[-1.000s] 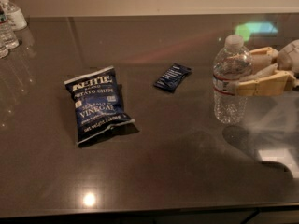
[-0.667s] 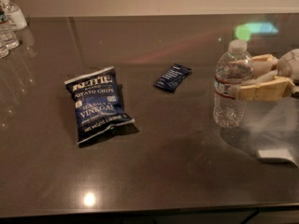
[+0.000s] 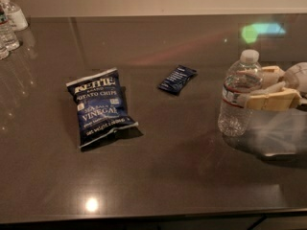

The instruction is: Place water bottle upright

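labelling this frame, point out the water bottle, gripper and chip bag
water bottle (image 3: pixel 232 116): camera view, lower ribbed body
gripper (image 3: pixel 245 87): camera view, between its fingertips, clasping the bottle at right
chip bag (image 3: pixel 101 107): camera view, front middle

Chips (image 3: pixel 99 107) left, gripper (image 3: pixel 247 87) at water bottle (image 3: pixel 234 115) (right)
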Available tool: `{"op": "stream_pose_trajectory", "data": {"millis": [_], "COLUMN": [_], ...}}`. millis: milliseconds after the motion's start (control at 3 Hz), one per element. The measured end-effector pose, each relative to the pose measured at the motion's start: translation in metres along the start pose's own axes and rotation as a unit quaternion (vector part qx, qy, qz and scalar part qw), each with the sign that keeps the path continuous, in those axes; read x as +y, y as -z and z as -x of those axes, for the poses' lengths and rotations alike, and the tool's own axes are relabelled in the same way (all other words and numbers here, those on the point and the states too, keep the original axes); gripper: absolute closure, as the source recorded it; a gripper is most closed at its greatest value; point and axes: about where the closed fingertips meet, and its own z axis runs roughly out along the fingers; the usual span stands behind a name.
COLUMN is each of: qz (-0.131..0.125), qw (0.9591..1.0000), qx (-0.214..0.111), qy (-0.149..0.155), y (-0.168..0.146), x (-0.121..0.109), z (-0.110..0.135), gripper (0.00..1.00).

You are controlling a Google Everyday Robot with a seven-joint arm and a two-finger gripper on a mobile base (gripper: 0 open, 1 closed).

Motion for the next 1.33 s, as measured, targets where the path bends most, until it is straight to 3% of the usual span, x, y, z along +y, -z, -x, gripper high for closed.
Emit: {"op": "stream_pose_trajectory", "data": {"millis": [333,1333], "qz": [0.007,0.021], "qw": [0.9999,0.9985], "qx": [-0.015,-0.05], "qy": [-0.001,-0.011], "y": [0.002,-0.004], "x": [0.0,0.002], "z": [-0.008,-0.021], "gripper": [0.85,0.15]}}
